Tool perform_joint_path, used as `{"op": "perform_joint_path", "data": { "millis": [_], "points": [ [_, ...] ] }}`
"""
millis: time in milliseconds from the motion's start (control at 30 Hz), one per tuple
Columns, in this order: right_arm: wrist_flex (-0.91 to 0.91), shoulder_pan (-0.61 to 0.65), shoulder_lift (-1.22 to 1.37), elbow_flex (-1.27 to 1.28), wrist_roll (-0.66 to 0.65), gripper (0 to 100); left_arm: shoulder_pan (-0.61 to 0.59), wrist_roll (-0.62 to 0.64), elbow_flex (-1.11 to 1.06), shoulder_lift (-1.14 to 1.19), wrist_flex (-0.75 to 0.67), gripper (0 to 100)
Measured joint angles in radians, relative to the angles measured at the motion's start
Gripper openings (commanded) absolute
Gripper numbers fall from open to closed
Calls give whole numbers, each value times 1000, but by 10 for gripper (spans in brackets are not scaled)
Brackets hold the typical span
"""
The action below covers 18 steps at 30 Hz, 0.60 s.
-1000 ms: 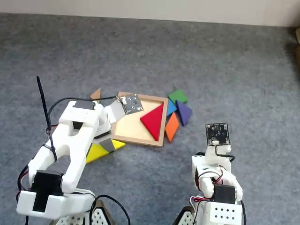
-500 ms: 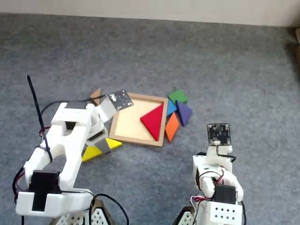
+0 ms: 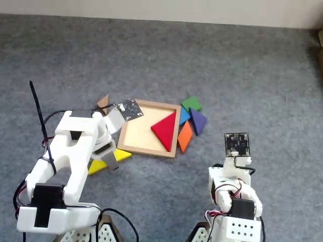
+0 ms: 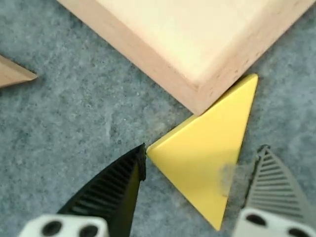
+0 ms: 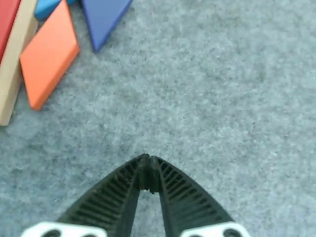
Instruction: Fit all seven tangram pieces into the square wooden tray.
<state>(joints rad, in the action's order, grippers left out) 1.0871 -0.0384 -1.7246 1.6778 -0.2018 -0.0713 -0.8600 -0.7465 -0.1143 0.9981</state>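
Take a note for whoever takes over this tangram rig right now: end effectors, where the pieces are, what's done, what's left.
Left end effector: open, fingers either side of the yellow triangle, which lies on the carpet against a corner of the tray.
Right end effector: shut, empty, over bare carpet.
Done: red triangle in the tray.
Left: six pieces outside. These are the yellow one; the tan triangle by another corner; the green square, blue piece, purple triangle and orange parallelogram along the opposite side.

A grey, felt-like covering spreads over the worktop across nearly the whole frame. A pale strip runs along the top edge. At the upper right edge sits a dark shape, too cut off to identify.
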Motion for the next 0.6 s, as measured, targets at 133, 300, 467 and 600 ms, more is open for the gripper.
{"op": "perform_joint_path", "data": {
  "millis": [133, 300, 467, 600],
  "points": [
    [0, 0, 0, 0, 0, 16, -14, 0, 0, 26, 20, 329],
    [0, 0, 0, 0, 0, 16, -11, 3, 63, 120, 87, 282],
    [0, -3, 0, 0, 0, 16, -12, 5, 126, 176, 135, 252],
    [0, -3, 0, 0, 0, 16, -12, 5, 130, 178, 143, 252]
  ]
}}
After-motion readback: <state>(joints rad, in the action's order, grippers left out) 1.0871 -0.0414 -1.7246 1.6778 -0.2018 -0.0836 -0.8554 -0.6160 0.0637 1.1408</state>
